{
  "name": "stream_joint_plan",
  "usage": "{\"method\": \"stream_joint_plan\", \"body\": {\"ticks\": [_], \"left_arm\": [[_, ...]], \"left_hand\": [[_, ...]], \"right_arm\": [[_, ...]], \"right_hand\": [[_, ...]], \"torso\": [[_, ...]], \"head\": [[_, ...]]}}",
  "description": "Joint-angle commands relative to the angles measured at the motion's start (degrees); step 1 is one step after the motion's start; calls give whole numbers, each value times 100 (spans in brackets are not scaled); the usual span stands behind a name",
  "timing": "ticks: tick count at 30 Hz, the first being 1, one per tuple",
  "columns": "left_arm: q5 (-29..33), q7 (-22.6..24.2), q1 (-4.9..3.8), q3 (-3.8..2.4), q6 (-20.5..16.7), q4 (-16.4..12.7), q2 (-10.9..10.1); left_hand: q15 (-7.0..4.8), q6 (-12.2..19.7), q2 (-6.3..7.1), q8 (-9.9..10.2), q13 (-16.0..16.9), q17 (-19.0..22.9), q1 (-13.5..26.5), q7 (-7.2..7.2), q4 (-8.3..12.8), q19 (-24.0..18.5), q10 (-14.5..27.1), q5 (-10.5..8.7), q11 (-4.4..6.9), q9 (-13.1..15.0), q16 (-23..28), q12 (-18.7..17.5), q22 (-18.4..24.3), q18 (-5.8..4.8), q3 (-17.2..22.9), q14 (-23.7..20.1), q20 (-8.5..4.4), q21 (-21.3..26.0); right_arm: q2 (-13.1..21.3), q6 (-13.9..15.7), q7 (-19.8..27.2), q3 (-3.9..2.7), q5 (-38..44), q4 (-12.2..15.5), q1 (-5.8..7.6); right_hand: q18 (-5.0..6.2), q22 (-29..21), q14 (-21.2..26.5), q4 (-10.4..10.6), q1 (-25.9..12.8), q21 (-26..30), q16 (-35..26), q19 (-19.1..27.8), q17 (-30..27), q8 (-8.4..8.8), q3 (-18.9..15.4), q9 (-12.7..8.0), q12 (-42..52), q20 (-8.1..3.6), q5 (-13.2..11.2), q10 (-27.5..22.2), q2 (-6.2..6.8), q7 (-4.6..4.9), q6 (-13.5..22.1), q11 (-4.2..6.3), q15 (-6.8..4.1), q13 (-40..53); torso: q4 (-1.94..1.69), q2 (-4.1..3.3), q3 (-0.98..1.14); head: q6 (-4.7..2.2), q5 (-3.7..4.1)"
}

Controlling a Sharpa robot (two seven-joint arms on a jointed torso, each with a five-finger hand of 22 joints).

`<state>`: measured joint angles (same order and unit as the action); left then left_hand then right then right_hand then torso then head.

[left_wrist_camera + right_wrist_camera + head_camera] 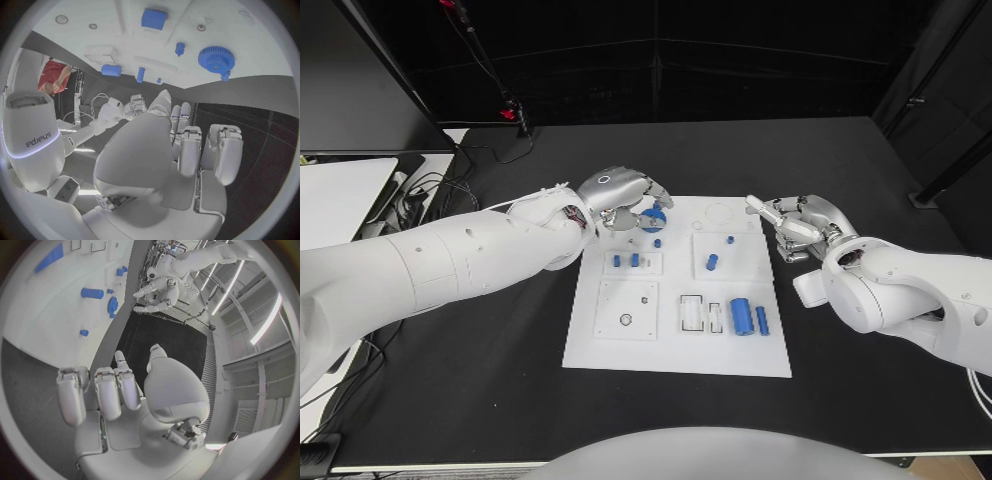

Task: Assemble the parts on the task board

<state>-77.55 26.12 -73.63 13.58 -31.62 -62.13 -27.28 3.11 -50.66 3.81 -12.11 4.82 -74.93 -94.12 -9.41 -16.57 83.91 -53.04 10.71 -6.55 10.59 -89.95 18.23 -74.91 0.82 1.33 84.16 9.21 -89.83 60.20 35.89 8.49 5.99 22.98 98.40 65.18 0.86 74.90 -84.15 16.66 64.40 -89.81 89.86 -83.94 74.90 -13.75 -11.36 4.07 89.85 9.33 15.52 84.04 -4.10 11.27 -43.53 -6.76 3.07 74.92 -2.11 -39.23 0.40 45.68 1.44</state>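
My left hand [620, 190], fingers apart and empty, hovers just beside the round blue toothed gear [653, 218]; right hand [798, 226] idle, farther off.

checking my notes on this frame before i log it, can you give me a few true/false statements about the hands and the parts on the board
1. The left hand is above the far left corner of the task board, beside the blue gear. True.
2. The right hand grips a blue cylinder. False: it holds nothing and sits off the board's right edge.
3. Two blue cylinders lie side by side on the near right part of the board. True.
4. The blue gear lies on the black table, off the board. False: it sits on the board at its far left corner.
5. The left hand holds the gear. False: the left wrist view shows the gear apart from its fingers.
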Motion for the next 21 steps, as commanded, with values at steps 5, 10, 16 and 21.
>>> {"method": "stream_joint_plan", "body": {"ticks": [5, 10, 16, 21], "left_arm": [[-1552, -44, 39, -6, 322, 225, 172], [-1904, -21, 65, -6, 495, 339, 249], [-2035, 21, 78, -6, 675, 421, 284], [-2240, -14, 84, -7, 757, 489, 321]], "left_hand": [[-41, -123, 13, 74, -98, -1507, -54, 26, 0, 609, -100, -131, 16, -84, -5, -75, -1509, -82, 76, 584, -52, -17], [-53, -175, 33, 107, -122, -1507, -41, 52, -5, 609, -131, -205, 31, -127, -5, -108, -1509, -82, 97, 584, -61, -17], [-56, -267, 45, 120, -128, -1507, -54, 55, 2, 609, -160, -256, 38, -162, -5, -146, -1509, -82, 131, 584, -73, -17], [-51, -334, 50, 133, -131, -1507, -105, 64, 8, 609, -163, -283, 39, -190, -5, -187, -1509, -82, 176, 584, -85, -17]], "right_arm": [[-10, 10, 6, -2, -15, 4, 4], [-13, 8, -3, -2, -15, 3, 4], [-14, 2, -13, -2, -15, 0, 4], [-18, -7, -24, -2, -15, -2, 3]], "right_hand": [[-86, 1510, -585, 0, 47, -19, 14, -606, 1510, -35, -30, -2, 15, 33, 27, 596, -16, 28, 52, -32, 35, 1508], [-86, 1510, -585, 0, 48, -19, 14, -606, 1510, -35, -30, -2, 15, 33, 27, 596, -16, 28, 52, -32, 35, 1508], [-86, 1510, -585, 0, 48, -19, 14, -606, 1510, -35, -30, -2, 15, 33, 27, 596, -16, 28, 52, -32, 35, 1508], [-86, 1510, -585, 0, 48, -19, 14, -606, 1510, -35, -30, -2, 15, 33, 27, 596, -16, 28, 52, -32, 35, 1508]], "torso": [[2, 0, 1], [-6, 5, 3], [-7, 7, 4], [-4, 5, 3]], "head": [[17, -11], [37, -2], [51, 2], [56, -1]]}}
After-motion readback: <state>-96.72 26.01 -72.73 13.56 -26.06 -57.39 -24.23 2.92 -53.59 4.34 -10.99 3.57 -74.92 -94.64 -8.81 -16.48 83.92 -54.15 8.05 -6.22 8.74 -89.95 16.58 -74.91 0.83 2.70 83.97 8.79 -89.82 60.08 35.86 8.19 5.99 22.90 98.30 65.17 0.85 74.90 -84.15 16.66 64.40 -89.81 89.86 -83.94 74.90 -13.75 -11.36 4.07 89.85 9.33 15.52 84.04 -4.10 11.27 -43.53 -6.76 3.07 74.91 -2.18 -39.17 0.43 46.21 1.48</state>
